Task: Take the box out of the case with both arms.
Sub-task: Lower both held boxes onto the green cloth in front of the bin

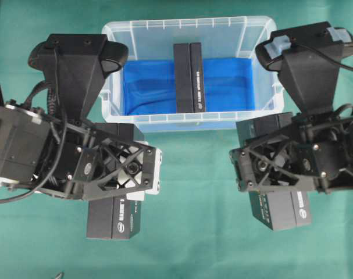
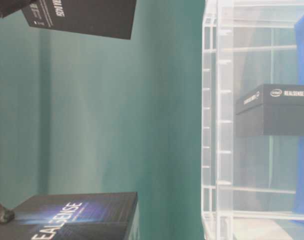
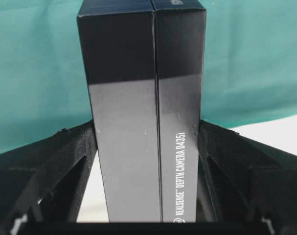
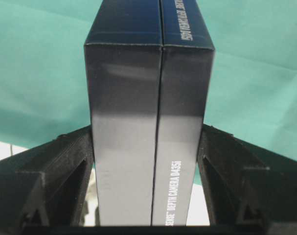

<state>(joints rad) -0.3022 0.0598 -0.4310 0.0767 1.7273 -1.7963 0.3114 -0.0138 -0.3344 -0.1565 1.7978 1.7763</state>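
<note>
The clear case (image 1: 115, 87) with its blue lining stands at the back centre, and one black box (image 1: 189, 77) stands on edge inside it. My left gripper (image 1: 115, 168) is shut on a second black box (image 1: 113, 218) outside the case, in front of its left corner. In the left wrist view, both fingers (image 3: 75, 156) press that box's (image 3: 138, 122) sides. My right gripper (image 1: 275, 168) is shut on a third black box (image 1: 284, 212) in front of the case's right corner. The right wrist view has this box (image 4: 148, 127) clamped between the fingers (image 4: 72, 161).
Green cloth (image 1: 193, 203) covers the table between the two arms and in front of the case. The table-level view shows the case wall (image 2: 217, 125) with the inner box (image 2: 277, 110) behind it, and the two held boxes (image 2: 81, 17) (image 2: 76, 215) at the left.
</note>
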